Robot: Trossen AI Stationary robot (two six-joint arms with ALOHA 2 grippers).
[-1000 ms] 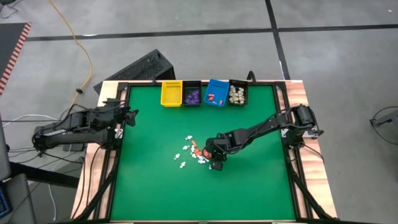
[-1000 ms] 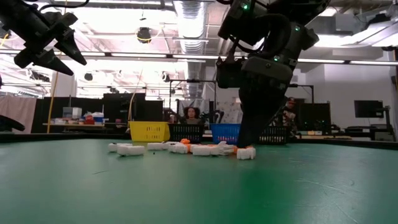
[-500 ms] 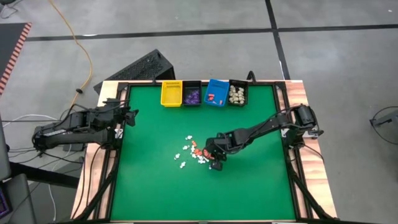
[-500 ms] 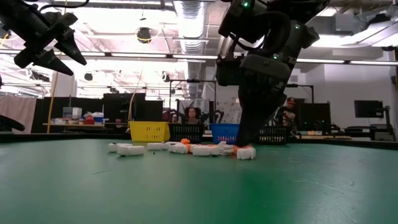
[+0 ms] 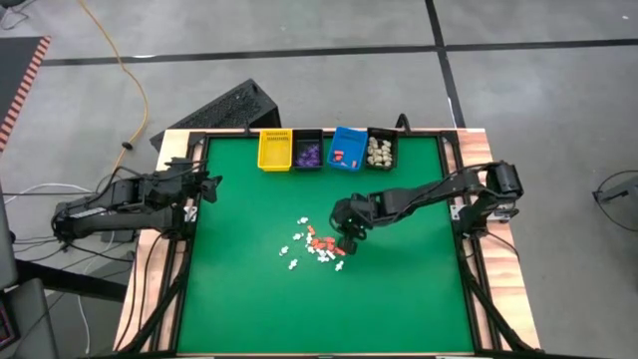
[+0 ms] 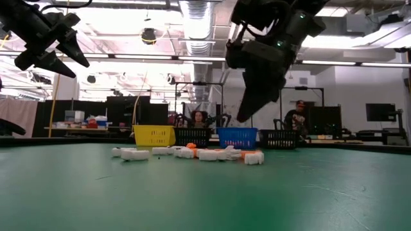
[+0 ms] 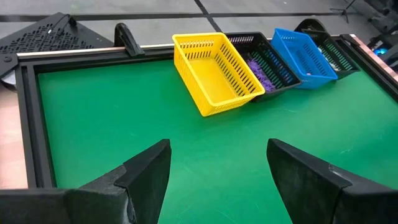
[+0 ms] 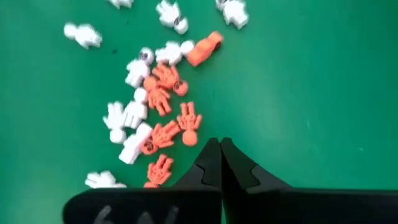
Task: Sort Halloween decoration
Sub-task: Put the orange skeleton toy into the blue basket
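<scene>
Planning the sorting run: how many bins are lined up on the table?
4, in a row along the far edge: yellow bin, black bin with purple pieces, blue bin, black bin with cream pieces.

Both arms are matte black and jointed, thin dark cables trailing alongside; each ends in two wedge-shaped black fingers (image 7: 146,177).

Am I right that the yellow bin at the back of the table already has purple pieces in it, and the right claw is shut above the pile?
Not quite. The yellow bin is empty, as the left wrist view shows; the purple pieces lie in the black bin next to it. The rest holds: the right claw is shut above the pile.
</scene>
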